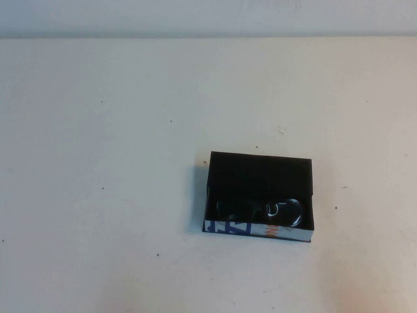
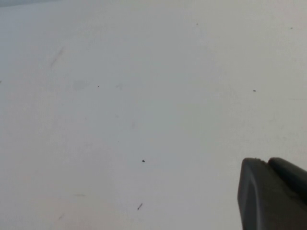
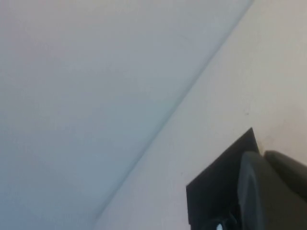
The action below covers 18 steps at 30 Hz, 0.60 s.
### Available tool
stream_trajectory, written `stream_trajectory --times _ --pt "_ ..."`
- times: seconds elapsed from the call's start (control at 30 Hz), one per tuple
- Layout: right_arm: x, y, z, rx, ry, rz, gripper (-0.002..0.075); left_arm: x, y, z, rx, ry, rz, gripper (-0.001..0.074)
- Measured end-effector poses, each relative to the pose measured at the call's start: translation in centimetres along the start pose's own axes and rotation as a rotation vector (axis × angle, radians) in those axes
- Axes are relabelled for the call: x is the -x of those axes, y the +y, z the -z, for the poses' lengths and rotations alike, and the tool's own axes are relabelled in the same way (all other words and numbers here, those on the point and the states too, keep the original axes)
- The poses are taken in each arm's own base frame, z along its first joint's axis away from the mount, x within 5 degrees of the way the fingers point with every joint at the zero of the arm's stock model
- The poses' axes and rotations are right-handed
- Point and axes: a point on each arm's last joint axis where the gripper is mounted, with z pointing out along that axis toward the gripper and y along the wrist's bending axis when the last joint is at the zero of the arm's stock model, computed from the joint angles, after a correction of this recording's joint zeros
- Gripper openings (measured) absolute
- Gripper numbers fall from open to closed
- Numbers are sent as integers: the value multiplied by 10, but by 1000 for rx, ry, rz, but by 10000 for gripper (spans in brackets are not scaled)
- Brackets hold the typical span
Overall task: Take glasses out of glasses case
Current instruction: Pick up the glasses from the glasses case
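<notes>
Black glasses (image 1: pixel 260 210) lie inside the glasses case (image 1: pixel 258 171) right of the table (image 1: pixel 98 163) centre, near its printed wall, while left gripper (image 2: pixel 273 194) and right gripper (image 3: pixel 271 191) show only partly.

a pale table under flat light

a wide, cream-white table (image 1: pixel 104 195) fills nearly the whole high view, its surface matte and flecked with small dark specks and faint scuffs. along the far edge runs a strip of light grey wall (image 1: pixel 208 16). the lighting is soft and even.
</notes>
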Motion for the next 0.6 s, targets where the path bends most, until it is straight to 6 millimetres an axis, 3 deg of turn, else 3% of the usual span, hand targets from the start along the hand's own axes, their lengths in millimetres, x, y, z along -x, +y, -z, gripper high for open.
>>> stream_trajectory --times 0.2,0.37,0.5,0.6 --pt "4 0 0 -3 -42 -10 -18 0 0 0 0 0 0 -4" --pt "-11 5 2 22 147 199 -18 0 0 0 0 0 0 -4" --pt "-6 39 2 67 275 403 -18 0 0 0 0 0 0 -4" --pt "6 79 -4 119 386 618 -18 0 0 0 0 0 0 -4"
